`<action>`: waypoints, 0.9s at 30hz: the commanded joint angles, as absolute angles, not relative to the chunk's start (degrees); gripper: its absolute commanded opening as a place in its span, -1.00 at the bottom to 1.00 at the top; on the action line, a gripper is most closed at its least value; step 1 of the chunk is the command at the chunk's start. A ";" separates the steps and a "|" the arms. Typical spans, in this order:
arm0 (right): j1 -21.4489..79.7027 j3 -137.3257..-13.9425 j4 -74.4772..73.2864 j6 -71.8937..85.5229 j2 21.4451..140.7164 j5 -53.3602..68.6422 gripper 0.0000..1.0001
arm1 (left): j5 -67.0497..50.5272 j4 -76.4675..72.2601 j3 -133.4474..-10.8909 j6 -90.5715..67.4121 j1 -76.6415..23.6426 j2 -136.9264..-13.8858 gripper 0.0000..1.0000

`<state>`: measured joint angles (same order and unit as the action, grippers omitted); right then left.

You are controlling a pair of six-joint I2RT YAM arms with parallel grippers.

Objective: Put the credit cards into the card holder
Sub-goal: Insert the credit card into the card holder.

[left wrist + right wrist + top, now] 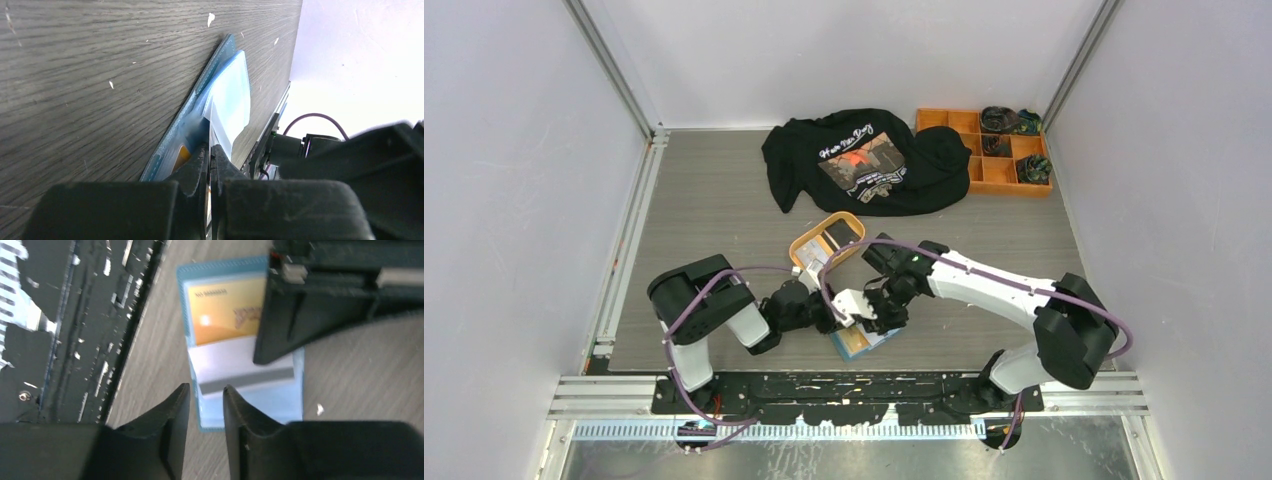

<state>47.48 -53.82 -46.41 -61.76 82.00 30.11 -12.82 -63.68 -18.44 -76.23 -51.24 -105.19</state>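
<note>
Left gripper (210,150) pinching a white card (225,360) over the open card holder (250,412)

The card holder lies open on the table (714,220) near the front edge, between the two arms. An orange card (225,310) sits in its upper half, and the white card with a grey stripe lies across its lower half. The left gripper's fingers are pressed together on that card's edge, and the right gripper (206,395) hovers just beside the holder with a narrow gap between its fingers and nothing in them. An orange oval tray (809,245) with more cards sits just behind, and a black T-shirt (864,160) and an orange box (994,187) lie at the far side
</note>
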 commanded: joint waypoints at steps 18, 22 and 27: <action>64.73 -52.35 -30.19 -52.59 90.71 10.46 -0.63 | -12.08 -57.81 -17.67 -75.52 -50.98 -107.05 -0.74; 64.99 -52.81 -30.72 -52.91 91.44 8.28 -0.63 | -12.13 -57.92 -17.49 -75.65 -50.98 -107.00 -0.66; 64.84 -52.73 -31.57 -54.13 91.27 5.25 -0.63 | -12.29 -57.77 -17.45 -75.76 -51.00 -106.58 -0.56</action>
